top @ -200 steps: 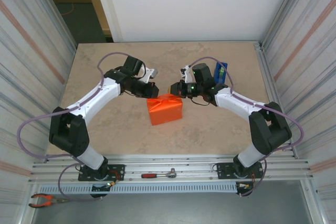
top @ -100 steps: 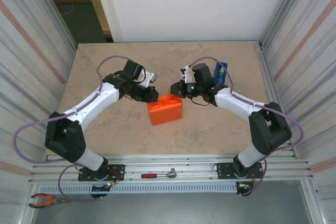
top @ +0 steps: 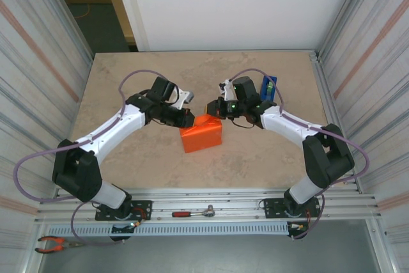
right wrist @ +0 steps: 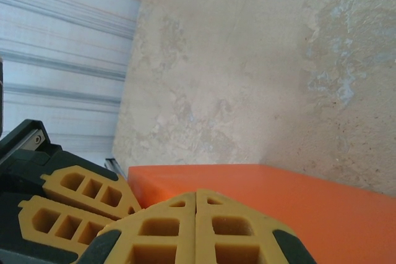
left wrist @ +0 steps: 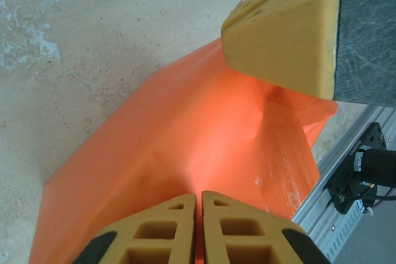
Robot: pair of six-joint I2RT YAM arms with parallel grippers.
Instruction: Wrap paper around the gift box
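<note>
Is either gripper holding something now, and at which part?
It cannot be told. The left gripper and the right gripper are both shut, tips at the far top edge of the paper; no pinched fold is visible.

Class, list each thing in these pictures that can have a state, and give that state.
paper, folded into a box-shaped parcel, lying on the table
left gripper, shut, tips at the parcel's top
right gripper, shut, tips at the parcel's top, facing the left one
tape dispenser, standing upright, untouched
</note>
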